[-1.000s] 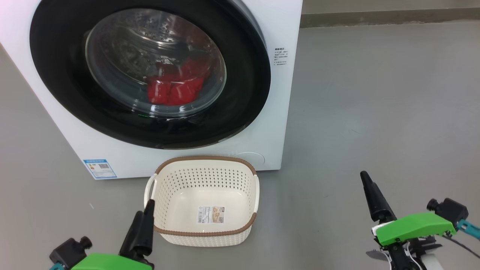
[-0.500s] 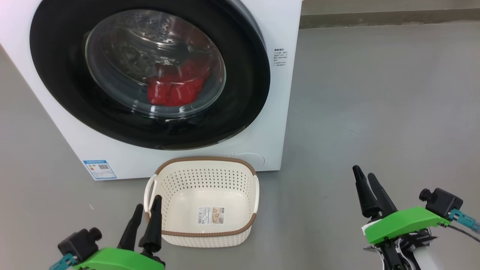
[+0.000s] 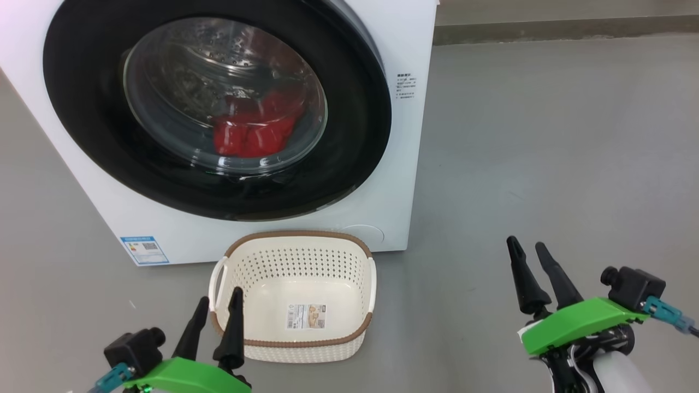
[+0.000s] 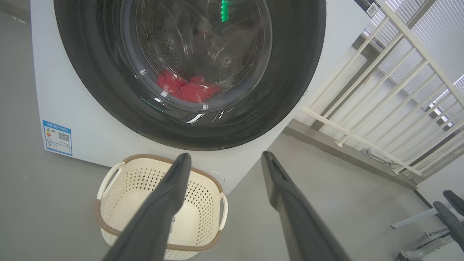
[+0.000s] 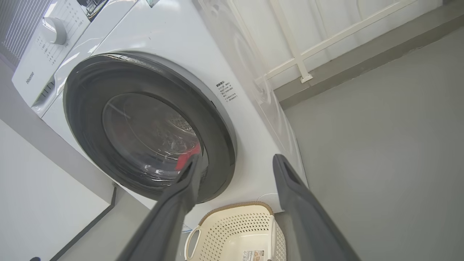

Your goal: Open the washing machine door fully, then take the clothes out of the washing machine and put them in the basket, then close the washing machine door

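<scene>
With left pincer (image 3: 220,295) and right pincer (image 3: 525,242) both spread and empty, the washing machine door (image 3: 82,109) is not yet swung open, clothes (image 3: 251,134) inside, basket (image 3: 297,236) bare.

I'm looking at a home-style laundry corner. A white front-loading washing machine (image 3: 407,164) stands straight ahead of my left gripper (image 4: 225,155) on a bare grey floor (image 3: 546,136). A perforated laundry basket (image 4: 137,177) sits just beneath it, and off to its right there's a white railing (image 4: 362,140) with slatted blinds (image 4: 435,36) behind.
</scene>
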